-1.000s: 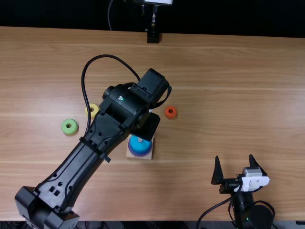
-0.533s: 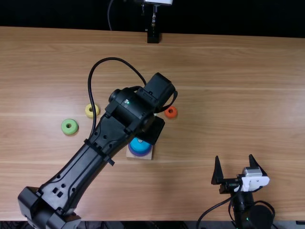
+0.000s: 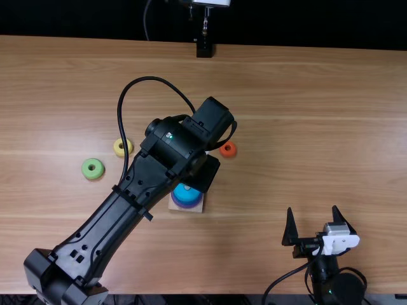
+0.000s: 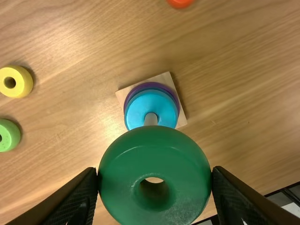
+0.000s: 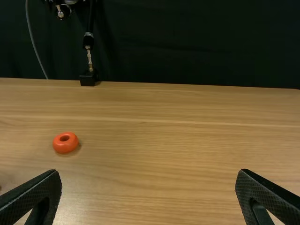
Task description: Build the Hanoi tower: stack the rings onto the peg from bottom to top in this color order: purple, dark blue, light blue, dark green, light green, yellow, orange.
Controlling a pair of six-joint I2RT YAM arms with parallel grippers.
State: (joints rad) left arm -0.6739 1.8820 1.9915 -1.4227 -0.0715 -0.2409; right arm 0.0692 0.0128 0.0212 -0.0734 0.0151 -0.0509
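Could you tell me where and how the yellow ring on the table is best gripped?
I'd come from straight above and pinch the yellow ring by opposite sides of its round outer wall: it lies flat, hole up, apart from the light green ring.

A light brown wooden bench (image 3: 305, 127) is stretching across the top view, its grain running roughly from left to right. Beyond its far edge, a dark backdrop (image 5: 197, 42) is hanging along the upper part of the right wrist view, showing faint vertical folds. At that edge, left of the middle there, a black block (image 5: 87, 78) is supporting a slim metal rod, and a thin grey cable (image 5: 33, 40) is curving down nearby. Soft light is leaving a pale sheen on the wood.
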